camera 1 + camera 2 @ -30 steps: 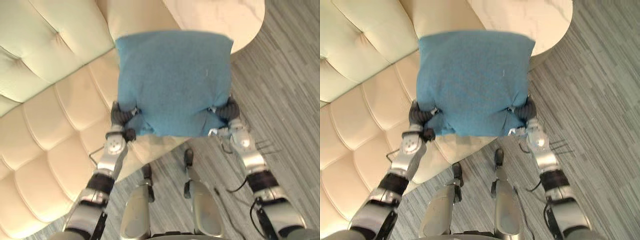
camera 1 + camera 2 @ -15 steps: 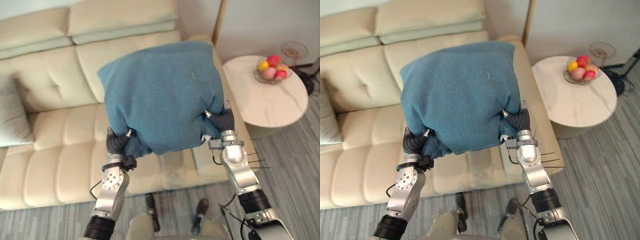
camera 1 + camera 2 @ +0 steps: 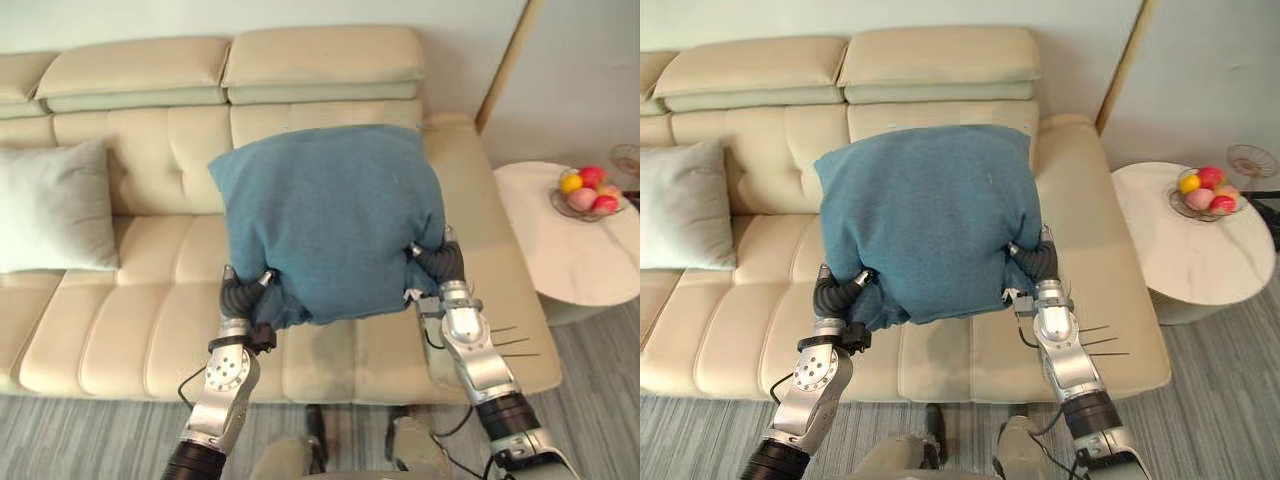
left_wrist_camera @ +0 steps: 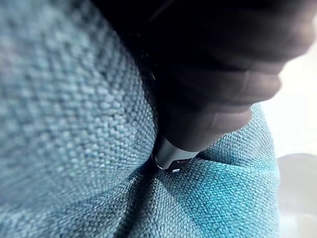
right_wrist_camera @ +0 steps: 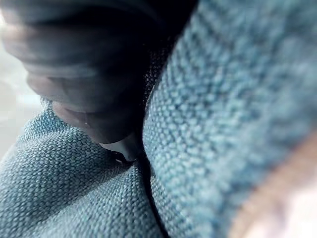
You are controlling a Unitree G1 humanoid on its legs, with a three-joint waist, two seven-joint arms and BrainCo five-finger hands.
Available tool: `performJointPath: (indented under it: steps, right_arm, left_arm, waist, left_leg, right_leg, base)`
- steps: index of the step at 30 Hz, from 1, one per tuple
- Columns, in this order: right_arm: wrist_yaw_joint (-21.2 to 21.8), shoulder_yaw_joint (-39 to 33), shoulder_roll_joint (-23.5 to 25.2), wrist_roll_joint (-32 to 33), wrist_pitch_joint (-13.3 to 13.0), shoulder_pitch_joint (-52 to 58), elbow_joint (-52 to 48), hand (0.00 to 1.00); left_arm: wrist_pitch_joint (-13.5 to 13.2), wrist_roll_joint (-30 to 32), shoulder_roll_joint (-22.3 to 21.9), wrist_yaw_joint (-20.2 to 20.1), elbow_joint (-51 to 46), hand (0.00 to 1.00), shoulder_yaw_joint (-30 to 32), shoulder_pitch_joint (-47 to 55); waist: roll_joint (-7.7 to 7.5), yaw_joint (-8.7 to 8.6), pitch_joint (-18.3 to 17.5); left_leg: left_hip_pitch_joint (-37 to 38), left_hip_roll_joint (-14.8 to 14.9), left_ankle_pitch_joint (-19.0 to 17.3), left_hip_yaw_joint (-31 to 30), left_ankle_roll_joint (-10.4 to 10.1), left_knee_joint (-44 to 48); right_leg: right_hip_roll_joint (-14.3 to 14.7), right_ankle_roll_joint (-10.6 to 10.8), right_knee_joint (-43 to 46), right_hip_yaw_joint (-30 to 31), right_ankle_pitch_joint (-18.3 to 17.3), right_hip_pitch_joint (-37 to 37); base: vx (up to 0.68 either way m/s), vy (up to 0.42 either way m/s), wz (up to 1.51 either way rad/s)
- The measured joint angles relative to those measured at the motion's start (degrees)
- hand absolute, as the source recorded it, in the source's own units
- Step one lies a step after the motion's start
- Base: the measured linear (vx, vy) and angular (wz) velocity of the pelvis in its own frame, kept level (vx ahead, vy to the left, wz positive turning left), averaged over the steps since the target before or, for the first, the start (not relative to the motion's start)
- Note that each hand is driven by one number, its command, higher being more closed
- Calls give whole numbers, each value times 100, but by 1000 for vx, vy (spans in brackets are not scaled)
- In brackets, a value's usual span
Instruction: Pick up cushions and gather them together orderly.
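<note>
left eye view: the blue cushion (image 3: pixel 325 220) is riding upright in mid-frame, above the cream sofa (image 3: pixel 130 330) seat. the left hand (image 3: pixel 243 296) is pressing into its lower left corner and the right hand (image 3: pixel 438 263) into its lower right edge. i'm judging that this two-sided hold is stopping the soft bulk from sagging. the cloth is bunching between the fingers of both hands, so i can tell that both are clamped, not just pushing.

right eye view: a pale cushion (image 3: pixel 680 205) is leaning on the sofa back at far left, likely the gathering spot. a round white counter (image 3: pixel 1200 265) is carrying a fruit bowl (image 3: pixel 1205 193) at right, and grey plank floor (image 3: pixel 1220 400) is running along the bottom.

left wrist view: blue weave is puckering around the hand.

right wrist view: the same creasing is showing.
</note>
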Motion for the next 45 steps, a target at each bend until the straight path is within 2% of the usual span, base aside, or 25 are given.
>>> performJointPath:
  steps: [3,5,8,12,17,19,23,25,26,31,32,33,35,38,41,43,45]
  right_arm:
    - [13,0,-41,-10,106,-18,143,100]
    - [12,0,-110,-12,116,-161,143,100]
    - [-81,-22,-189,-77,153,-899,187,100]
    - [-508,-384,-162,-471,237,-2234,429,100]
    - [-1281,-1014,72,-1043,249,-4038,607,100]
    - [-1554,-1159,133,-1151,250,-4706,897,100]
    - [-2029,-1516,285,-1256,259,-6029,1880,100]
    - [-2146,-1595,269,-1258,261,-6479,2271,100]
    - [-2153,-1594,243,-1257,261,-6787,2547,0]
    - [-2090,-1582,19,-1068,281,-7576,3188,0]
    - [-1972,-1576,-39,-909,283,-7698,3330,0]
    - [-1793,-1524,-77,-666,307,-7825,3500,0]
    - [-1638,-1481,-76,-430,322,-7829,3525,0]
    - [-1262,-1291,-150,270,344,-7805,3748,0]
    - [-970,-997,-147,795,352,-7724,3748,0]
    - [-859,-787,-139,961,339,-7603,3680,0]
    - [-741,-647,-168,1040,289,-7479,3628,0]
  left_arm:
    - [94,5,-9,-37,201,100,-79,-21]
    - [103,58,-12,-38,375,100,-80,-263]
    - [114,174,86,61,1104,100,3,-1449]
    - [133,506,260,512,1757,100,52,-3073]
    - [133,754,609,950,2599,100,210,-5433]
    - [134,763,726,1037,3008,100,290,-6231]
    - [135,841,772,1157,3821,100,760,-7722]
    - [133,883,796,1215,4041,100,876,-8116]
    - [133,883,838,1264,4182,0,923,-8333]
    - [137,818,841,1273,4716,0,1332,-8862]
    - [138,806,838,1252,4781,0,1388,-8917]
    - [154,741,828,1229,4790,0,1518,-8921]
    - [180,698,820,1210,4847,0,1554,-8921]
    - [214,696,790,951,5084,0,1572,-8906]
    - [246,699,758,703,5126,0,1666,-8720]
    - [249,700,756,595,5125,0,1720,-8473]
    - [251,699,755,549,5121,0,1727,-8186]
  waist:
    - [41,-33,77]
    - [67,-82,193]
    - [130,-89,442]
    - [247,-96,780]
    - [304,-99,1155]
    - [325,-98,1215]
    - [407,-104,1260]
    - [450,-88,1284]
    - [452,-72,1285]
    - [563,27,1480]
    - [564,92,1481]
    - [561,104,1489]
    - [564,116,1527]
    - [557,177,1610]
    - [554,171,1612]
    - [551,143,1610]
    - [549,116,1610]
  left_leg:
    - [-55,137,92,-29,-126,-188]
    - [-180,155,129,26,-133,-206]
    - [-563,186,233,206,-111,-259]
    - [-974,175,466,395,-81,-449]
    - [-1492,146,834,502,-51,-667]
    - [-1647,141,945,497,-120,-776]
    - [-1887,130,1258,353,-57,-1102]
    - [-2010,133,1340,290,-98,-1174]
    - [-2129,136,1370,247,-129,-1174]
    - [-2441,185,1530,19,-264,-1178]
    - [-2572,204,1546,8,-267,-1178]
    - [-2746,205,1644,-30,-385,-1178]
    - [-2830,210,1668,-61,-393,-1178]
    - [-2957,219,1669,-71,-394,-1178]
    - [-3021,220,1664,-30,-397,-1181]
    - [-3017,228,1562,52,-495,-1183]
    - [-3015,242,1554,124,-484,-1182]
  right_leg:
    - [144,-96,-90,-99,44,-69]
    - [168,-128,-81,-80,68,-216]
    - [237,-163,-168,107,290,-685]
    - [272,-156,-354,282,610,-1191]
    - [287,-167,-401,388,839,-1836]
    - [297,-190,-438,388,914,-2019]
    - [327,-201,-505,273,1002,-2314]
    - [323,-216,-504,203,1013,-2430]
    - [324,-235,-504,180,1027,-2539]
    - [327,-252,-498,-29,1035,-2744]
    - [338,-265,-480,-69,1040,-2862]
    - [322,-277,-459,-126,1047,-3000]
    - [317,-289,-407,-153,1038,-3083]
    - [285,-336,-262,-230,999,-3240]
    - [266,-336,-225,-242,1000,-3305]
    - [253,-336,-214,-237,1004,-3305]
    - [255,-343,-215,-232,1016,-3305]
  base:
    - [84,-127,0]
    - [47,-60,-10]
    - [-41,-16,-26]
    - [-92,4,-22]
    - [-74,-14,-5]
    - [-56,-27,2]
    - [-37,-15,10]
    - [-21,-5,18]
    - [-19,-5,15]
    - [-5,1,19]
    - [3,12,19]
    - [3,17,21]
    - [0,30,19]
    - [-14,54,12]
    - [-20,63,4]
    - [-29,63,0]
    - [-32,59,-2]
